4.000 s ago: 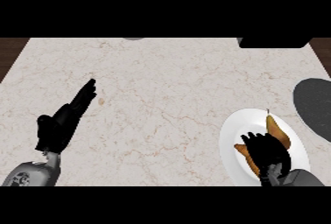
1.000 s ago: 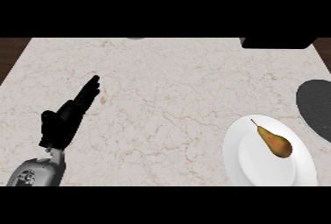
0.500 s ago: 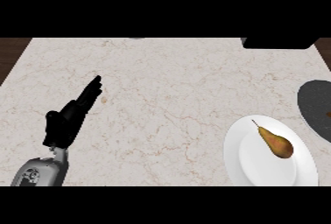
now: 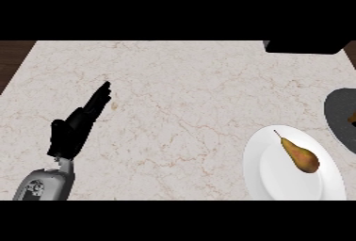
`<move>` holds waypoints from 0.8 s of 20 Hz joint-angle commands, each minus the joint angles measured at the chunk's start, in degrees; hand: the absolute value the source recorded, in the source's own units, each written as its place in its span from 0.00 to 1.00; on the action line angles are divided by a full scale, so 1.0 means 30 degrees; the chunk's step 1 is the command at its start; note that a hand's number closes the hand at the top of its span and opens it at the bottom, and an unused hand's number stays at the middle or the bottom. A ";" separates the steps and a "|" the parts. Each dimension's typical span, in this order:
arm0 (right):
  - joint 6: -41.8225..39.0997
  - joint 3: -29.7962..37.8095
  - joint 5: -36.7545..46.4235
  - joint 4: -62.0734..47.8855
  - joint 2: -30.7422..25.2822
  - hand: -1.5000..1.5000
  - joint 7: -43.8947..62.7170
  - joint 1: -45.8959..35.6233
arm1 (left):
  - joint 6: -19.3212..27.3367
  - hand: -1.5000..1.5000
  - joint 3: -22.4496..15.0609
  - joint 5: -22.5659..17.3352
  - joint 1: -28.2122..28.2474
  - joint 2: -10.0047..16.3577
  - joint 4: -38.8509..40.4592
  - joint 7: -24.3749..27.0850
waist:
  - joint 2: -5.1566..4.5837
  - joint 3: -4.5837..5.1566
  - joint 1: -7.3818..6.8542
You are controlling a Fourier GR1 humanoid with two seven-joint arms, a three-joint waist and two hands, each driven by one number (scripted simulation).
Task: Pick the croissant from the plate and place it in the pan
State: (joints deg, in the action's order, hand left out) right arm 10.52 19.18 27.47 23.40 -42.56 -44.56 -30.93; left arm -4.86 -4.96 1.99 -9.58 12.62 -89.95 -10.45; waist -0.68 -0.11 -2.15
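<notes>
the right hand has been withdrawn from view, a brown sliver, likely the croissant [image 4: 352, 117], is glimpsed in the pan [image 4: 338, 129] at right, the left hand [image 4: 75, 126] is held open, and, if left on the rim, it could be tipped out.

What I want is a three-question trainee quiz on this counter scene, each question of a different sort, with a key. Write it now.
1. True or false: the left hand is curled round the pear.
2. Multiple choice: the pear lies on A) the white plate, B) a cutting board, C) a bowl.
3. Fill in the blank: the dark pan shows at the view's ____ edge.

Key: 1 false, the hand is open with straight fingers, far from the pear; 2 A; 3 right.
</notes>
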 commanded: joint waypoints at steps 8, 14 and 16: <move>-0.2708 -0.0441 0.0977 -0.4422 -0.0021 0.00 0.1745 -0.3331 | -0.0191 0.50 -0.0237 0.0183 -0.0356 -0.0274 -0.0139 0.0217 | -0.0268 -0.0100 -0.0581; -0.5760 0.2609 -0.2279 -0.4875 -0.0336 0.00 -0.0198 -0.3803 | -0.0486 0.50 0.0088 -0.0326 -0.0253 -0.0135 -0.0220 -0.0326 | -0.0267 -0.0148 -0.0447; -0.6481 0.3249 -0.2960 -0.5200 -0.0062 0.00 -0.0508 -0.3703 | -0.0829 0.50 0.0370 -0.0548 -0.0284 0.0293 -0.0486 -0.0493 | -0.0240 -0.0143 -0.0472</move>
State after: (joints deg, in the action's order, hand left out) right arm -4.01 24.95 22.77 9.26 -42.55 -44.30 -41.15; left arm -6.17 -4.47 1.39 -10.90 12.64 -90.48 -11.20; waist -1.48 -0.50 -3.47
